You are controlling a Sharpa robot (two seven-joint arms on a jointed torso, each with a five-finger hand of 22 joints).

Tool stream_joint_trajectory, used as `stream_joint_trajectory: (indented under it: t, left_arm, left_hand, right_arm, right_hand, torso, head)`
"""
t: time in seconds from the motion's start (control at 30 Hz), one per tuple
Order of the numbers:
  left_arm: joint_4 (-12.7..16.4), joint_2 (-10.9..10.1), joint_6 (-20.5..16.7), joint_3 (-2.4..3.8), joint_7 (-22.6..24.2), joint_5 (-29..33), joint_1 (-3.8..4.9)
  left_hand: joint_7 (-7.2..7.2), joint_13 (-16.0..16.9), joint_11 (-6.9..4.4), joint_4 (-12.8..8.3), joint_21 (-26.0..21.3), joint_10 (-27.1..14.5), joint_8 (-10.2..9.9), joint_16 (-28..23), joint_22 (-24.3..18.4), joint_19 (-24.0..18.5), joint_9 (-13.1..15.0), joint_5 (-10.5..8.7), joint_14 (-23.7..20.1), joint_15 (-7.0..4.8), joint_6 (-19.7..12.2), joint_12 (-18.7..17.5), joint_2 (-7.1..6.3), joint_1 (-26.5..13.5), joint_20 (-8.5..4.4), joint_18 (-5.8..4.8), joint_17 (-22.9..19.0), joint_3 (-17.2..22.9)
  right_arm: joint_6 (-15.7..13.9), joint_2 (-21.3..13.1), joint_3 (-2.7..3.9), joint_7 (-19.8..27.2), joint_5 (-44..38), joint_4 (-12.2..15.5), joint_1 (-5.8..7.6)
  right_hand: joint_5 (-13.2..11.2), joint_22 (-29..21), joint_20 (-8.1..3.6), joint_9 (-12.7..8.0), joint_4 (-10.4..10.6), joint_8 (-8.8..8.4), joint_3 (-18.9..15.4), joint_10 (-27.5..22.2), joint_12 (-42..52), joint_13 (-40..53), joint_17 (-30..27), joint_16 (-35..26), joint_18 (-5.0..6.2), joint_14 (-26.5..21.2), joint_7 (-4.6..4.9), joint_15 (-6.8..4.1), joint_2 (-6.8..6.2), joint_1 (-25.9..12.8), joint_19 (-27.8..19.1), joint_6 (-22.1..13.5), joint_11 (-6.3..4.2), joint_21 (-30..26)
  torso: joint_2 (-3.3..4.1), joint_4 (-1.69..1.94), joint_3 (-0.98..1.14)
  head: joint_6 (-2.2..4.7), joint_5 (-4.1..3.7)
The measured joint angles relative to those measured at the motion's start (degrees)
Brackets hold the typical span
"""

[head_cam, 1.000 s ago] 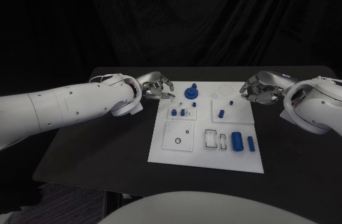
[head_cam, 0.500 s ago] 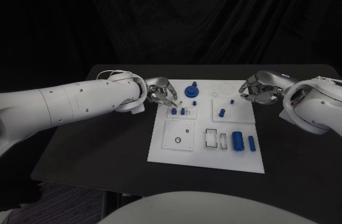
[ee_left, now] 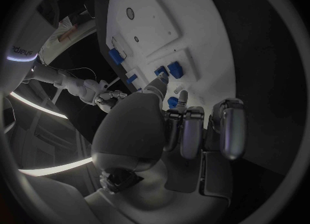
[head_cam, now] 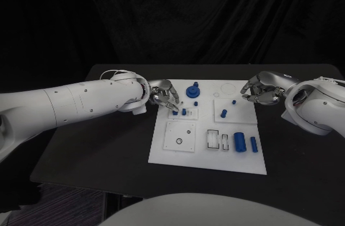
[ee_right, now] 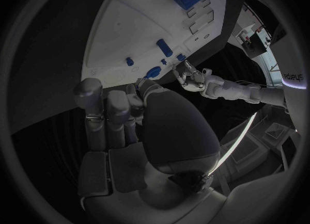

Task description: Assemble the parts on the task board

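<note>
Bare black tabletop (head_cam: 100,151) open on both sides of the task board (head_cam: 207,158), left robot hand (head_cam: 164,95) over the board's far left corner, right robot hand (head_cam: 260,90) beside its far right edge, upright blue parts (head_cam: 244,142) near its right side, near edge unobstructed

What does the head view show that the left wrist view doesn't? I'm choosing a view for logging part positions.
Head view alone: the whole board, the two big cylinders at its near right, the right arm. Left wrist view alone: a close look past the left hand at the small pegs just beyond its fingertips. Both share: the board, the left hand, the right hand, which the wrist view shows small and far off.
</note>
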Motion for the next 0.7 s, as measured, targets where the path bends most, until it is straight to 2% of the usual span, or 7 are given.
stream_joint_trajectory:
  t: [0.7]
  left_arm:
    - [-0.6,0.1,3.1,0.0,0.2,-0.2,-0.26]
  left_hand:
    - [0.1,0.0,0.37,-0.8,-0.2,0.0,0.0,0.0,0.0,-0.2,-3.4,0.67,0.2,0.2,1.3,0.0,0.83,0.8,0.23,0.01,0.0,-0.6]
  right_arm:
    - [0.2,0.2,-0.01,0.0,0.0,-0.2,0.0]
  right_hand:
    - [0.0,0.0,0.0,0.0,0.0,0.0,0.0,0.0,0.0,0.0,0.0,0.0,0.0,0.0,0.0,0.0,0.0,0.0,0.0,0.0,0.0,0.0]
  torso:
    - [-0.15,0.0,0.07]
  head:
    - [-0.01,-0.03]
